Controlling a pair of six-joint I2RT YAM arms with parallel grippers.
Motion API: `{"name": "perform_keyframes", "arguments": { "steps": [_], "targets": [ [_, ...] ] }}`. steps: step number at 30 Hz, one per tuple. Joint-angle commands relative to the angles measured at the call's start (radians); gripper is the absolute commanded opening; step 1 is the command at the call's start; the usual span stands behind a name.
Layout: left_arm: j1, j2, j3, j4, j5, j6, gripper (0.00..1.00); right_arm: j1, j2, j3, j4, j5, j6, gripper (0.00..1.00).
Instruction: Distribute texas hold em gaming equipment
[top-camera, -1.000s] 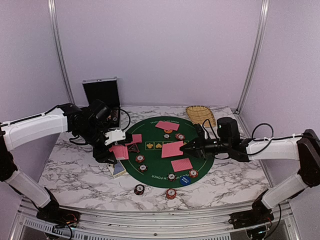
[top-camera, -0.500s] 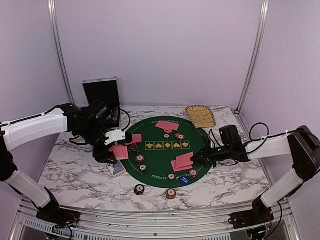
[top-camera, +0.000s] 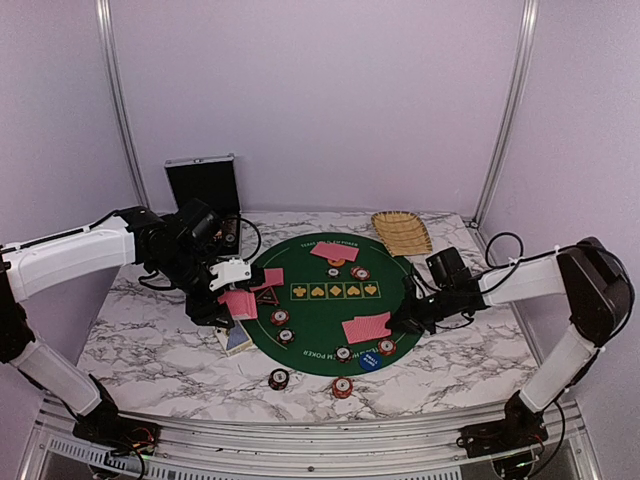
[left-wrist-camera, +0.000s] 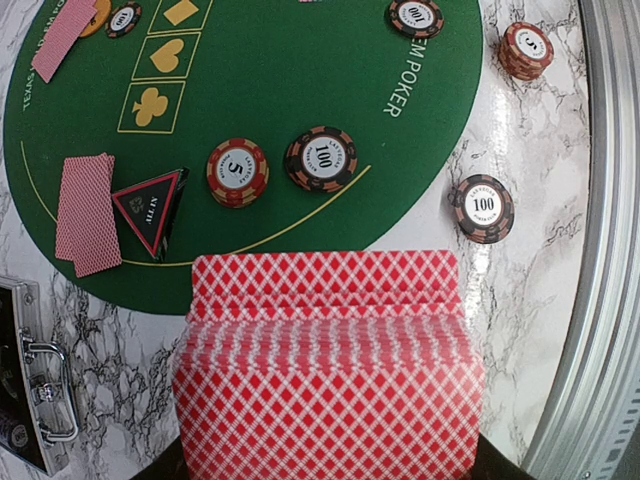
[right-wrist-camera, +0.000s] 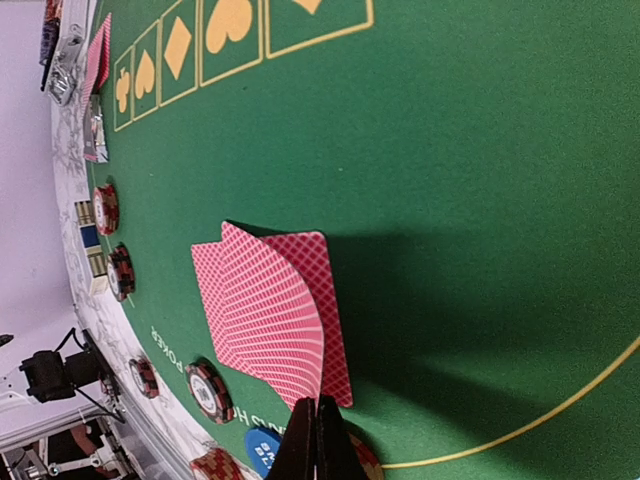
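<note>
Right wrist shows the right tool (right-wrist-camera: 318, 425) pinching a curled card (right-wrist-camera: 268, 305) by its corner, best laid flat before releasing.

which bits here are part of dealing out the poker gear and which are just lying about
In the job: held red-backed card deck; dealt card pair; poker chips; black triangular marker; blue button disc.
Lying about: silver metal case; tan woven tray.

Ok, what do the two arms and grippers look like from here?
The left arm and right arm have white link shells with black joints; black cables loop beside each. The right gripper tapers thin and black; the left gripper has a white housing.
</note>
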Motion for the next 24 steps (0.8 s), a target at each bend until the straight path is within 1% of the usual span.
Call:
{"name": "perform_keyframes", "arguments": {
  "steps": [1, 5, 9, 11, 15, 21, 24],
  "targets": [
    [0.003, -0.016, 0.011, -0.010, 0.029, 0.008, 0.00, -0.009, 0.026, 0.053, -0.109, 0.064, -0.070, 0.00],
    [0.003, -0.015, 0.010, -0.010, 0.042, 0.007, 0.00, -0.009, 0.024, 0.076, -0.171, 0.098, -0.098, 0.00],
    [0.003, -0.010, 0.012, -0.010, 0.046, 0.005, 0.00, -0.009, 0.012, 0.093, -0.216, 0.118, -0.116, 0.15],
    [0.004, -0.009, 0.013, -0.010, 0.045, 0.003, 0.00, -0.009, 0.005, 0.102, -0.234, 0.133, -0.118, 0.29],
    [0.003, -0.010, 0.017, -0.011, 0.043, 0.001, 0.00, -0.003, -0.015, 0.130, -0.278, 0.164, -0.123, 0.44],
    [0.003, -0.011, 0.025, -0.014, 0.043, 0.000, 0.00, 0.022, -0.062, 0.217, -0.362, 0.255, -0.129, 0.74],
    [0.003, -0.010, 0.027, -0.014, 0.043, 0.000, 0.00, 0.046, -0.086, 0.261, -0.372, 0.293, -0.120, 0.95]
  ]
}}
